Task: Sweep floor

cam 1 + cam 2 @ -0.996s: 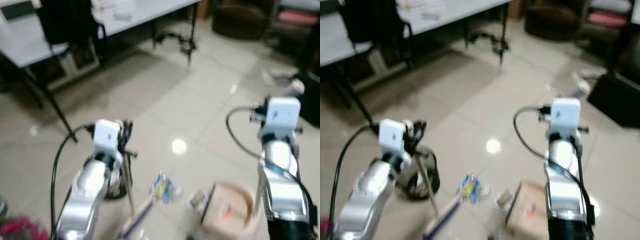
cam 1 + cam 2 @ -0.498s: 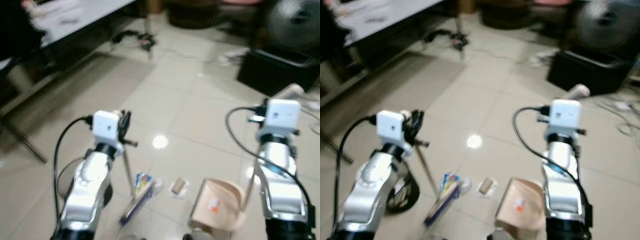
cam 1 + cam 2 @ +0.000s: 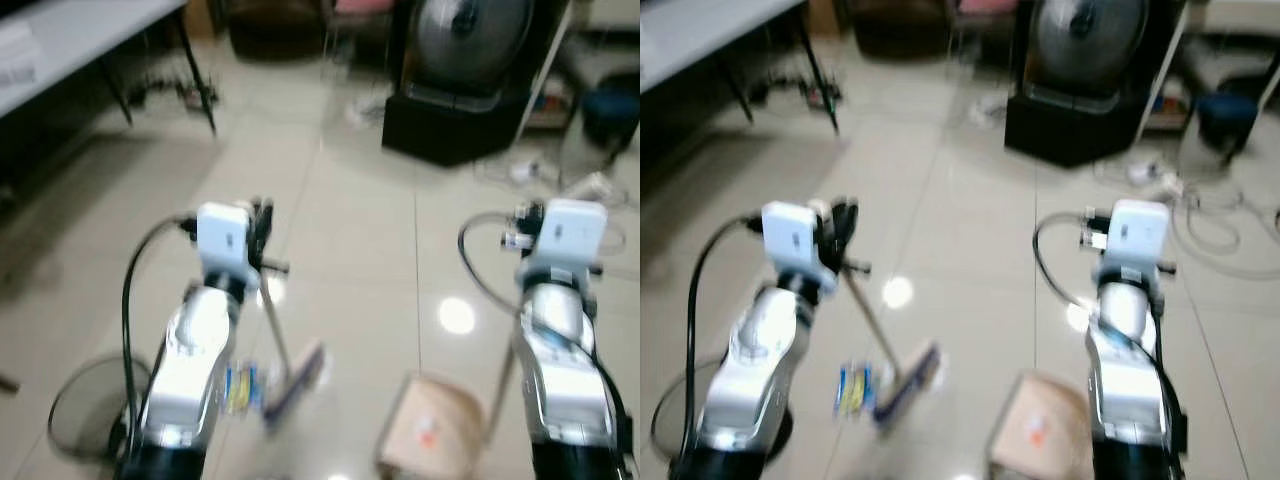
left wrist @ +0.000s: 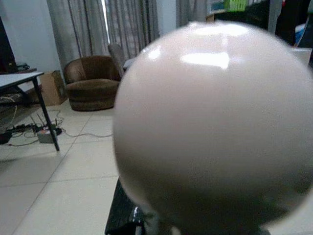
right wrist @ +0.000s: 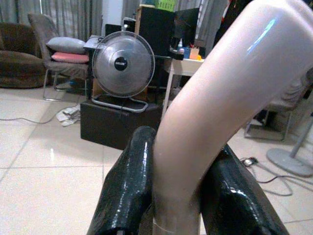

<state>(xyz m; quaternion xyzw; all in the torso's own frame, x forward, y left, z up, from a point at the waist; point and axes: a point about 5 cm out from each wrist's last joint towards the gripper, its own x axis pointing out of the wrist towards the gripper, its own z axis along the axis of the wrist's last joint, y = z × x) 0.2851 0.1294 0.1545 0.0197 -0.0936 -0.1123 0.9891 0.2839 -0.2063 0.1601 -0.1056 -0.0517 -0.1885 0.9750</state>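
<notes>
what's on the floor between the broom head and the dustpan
Bare glossy tile, in the left eye view: the broom head lies left, the dustpan right, the wrapper on the broom's left side.

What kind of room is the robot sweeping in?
Probably a home living room that doubles as a workspace: a brown armchair by curtains, a standing fan, a pale tiled floor and a table along one side.
</notes>
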